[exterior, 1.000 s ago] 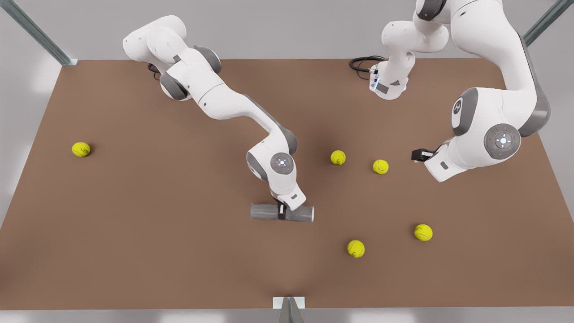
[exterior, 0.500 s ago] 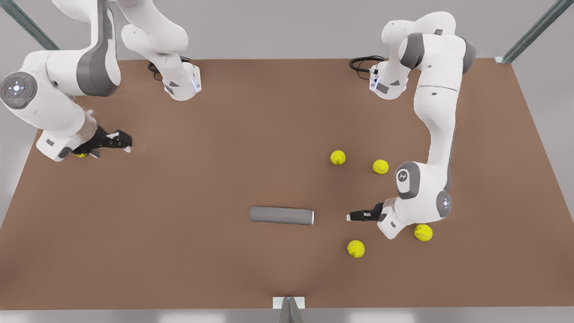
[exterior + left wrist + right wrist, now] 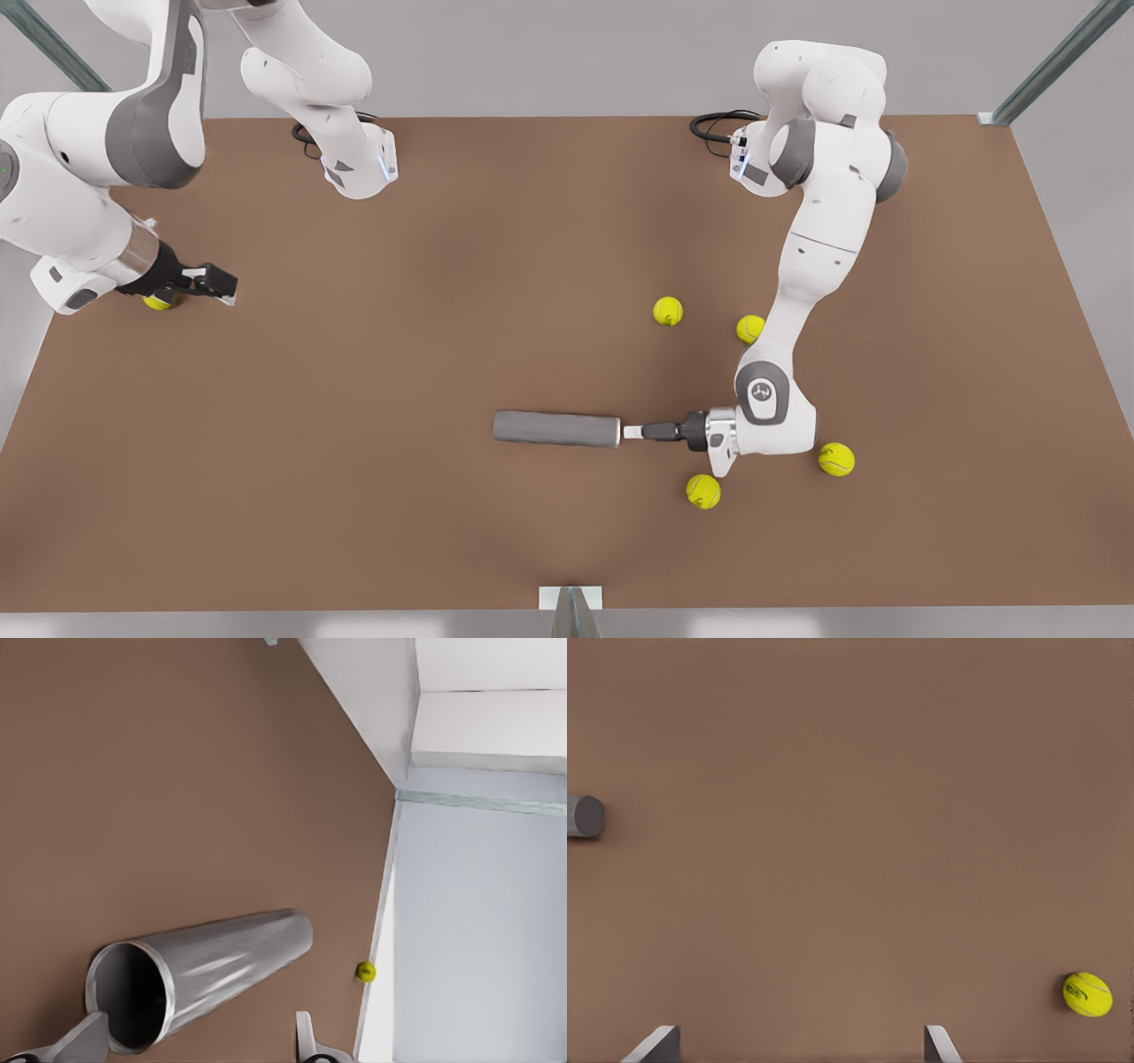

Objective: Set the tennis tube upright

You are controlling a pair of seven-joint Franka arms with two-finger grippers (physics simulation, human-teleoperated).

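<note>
The right tool [image 3: 213, 288] waits spread, well away. The tennis tube [image 3: 555, 429] lies flat on the worktop [image 3: 443, 266], its open mouth just ahead of the left tool [image 3: 631, 432], spread; gripping and uprighting remain.

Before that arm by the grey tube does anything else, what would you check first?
1. Tennis tube upright: not ok, it lies on its side on the table.
2. Left gripper lined up with the tube's open end: ok, close to the rim.
3. Left gripper open: ok, fingers spread.
4. Tube gripped: not ok, nothing is held.
5. Balls clear of the tube: ok, the nearest tennis ball lies apart.
6. Right gripper out of the way: ok, open, waiting at the front view's left.
</note>
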